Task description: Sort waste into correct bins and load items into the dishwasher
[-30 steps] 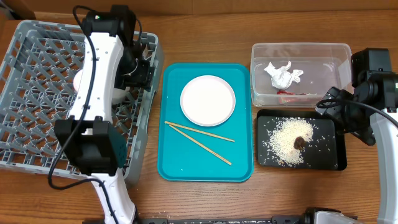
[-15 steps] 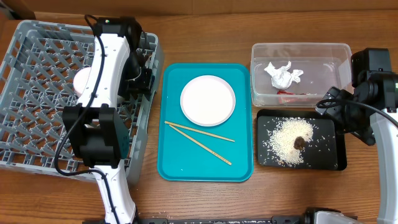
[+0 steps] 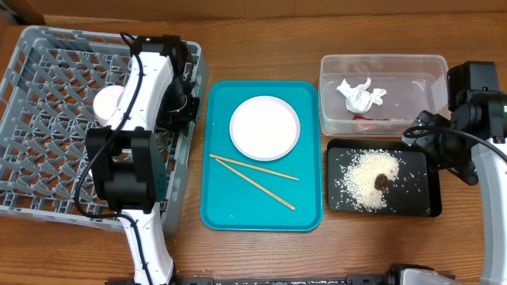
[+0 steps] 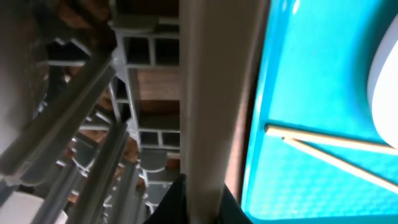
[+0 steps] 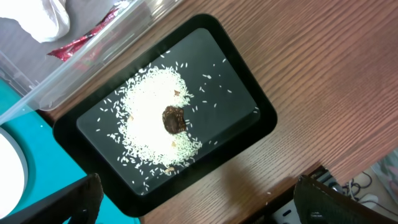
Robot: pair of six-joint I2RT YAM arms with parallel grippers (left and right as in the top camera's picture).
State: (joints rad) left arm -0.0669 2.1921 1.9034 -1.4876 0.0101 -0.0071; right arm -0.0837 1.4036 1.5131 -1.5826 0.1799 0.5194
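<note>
My left gripper (image 3: 181, 109) is clenched shut right up against the right-hand wall of the big square grey plastic lattice dish rack (image 3: 47, 119). Can't tell if it's pinching anything. A small white cup (image 3: 107, 103) sits in the rack just beside my arm. Next over, the teal serving tray (image 3: 265, 212) carries the round white plate (image 3: 264, 127), with the two thin wooden chopsticks (image 3: 255, 174) lying near it in a V. My right gripper (image 5: 199, 186) hangs wide open at the far edge of the shallow black rectangular tray (image 3: 420, 204), which has the loose white rice (image 3: 360, 180) and small brown lump (image 3: 382, 181). Behind that, the clear rectangular plastic tub (image 3: 412, 67) holds the crumpled white napkin (image 3: 360, 95) and shiny red wrapper (image 3: 368, 123).
</note>
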